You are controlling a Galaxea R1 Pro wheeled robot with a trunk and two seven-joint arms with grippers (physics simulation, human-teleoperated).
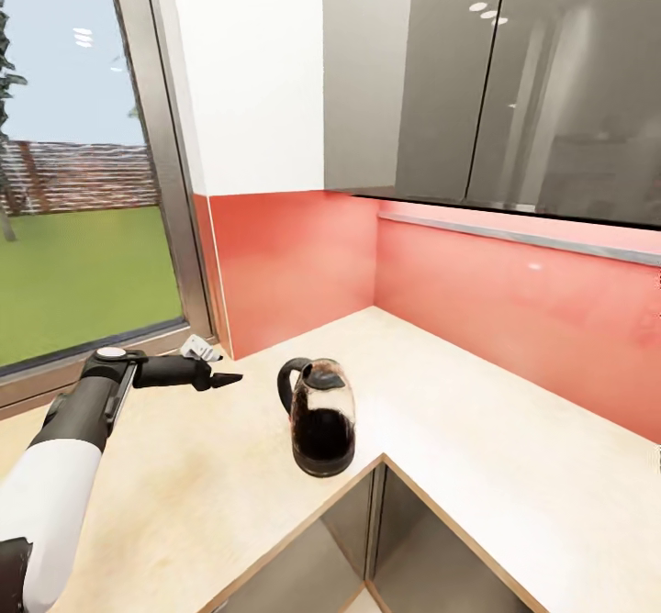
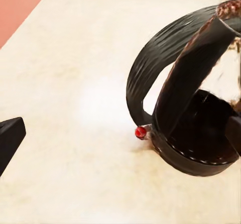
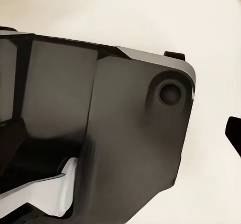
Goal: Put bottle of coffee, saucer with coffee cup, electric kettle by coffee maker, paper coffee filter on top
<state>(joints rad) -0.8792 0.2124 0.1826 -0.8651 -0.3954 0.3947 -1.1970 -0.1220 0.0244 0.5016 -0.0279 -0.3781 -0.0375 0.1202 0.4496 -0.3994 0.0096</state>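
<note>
The electric kettle (image 1: 322,420), clear-walled with a black base, lid and loop handle, stands upright on the beige countertop (image 1: 477,439) near its inner front corner. My left gripper (image 1: 226,379) hovers just above the counter to the kettle's left, pointing at the handle with a short gap between them. In the left wrist view the kettle's handle (image 2: 150,68) and base (image 2: 201,158) loom close, and my left gripper (image 2: 120,136) is open with its fingertips (image 2: 10,138) far apart and nothing held. My right gripper (image 3: 120,133) is open above a dark moulded body (image 3: 125,123) over a pale surface.
A red backsplash (image 1: 303,264) runs along both counter walls, with grey wall cabinets (image 1: 496,81) above the right run. A tall window (image 1: 83,182) stands at the left. The counter's front edge (image 1: 303,530) makes an inner corner below the kettle.
</note>
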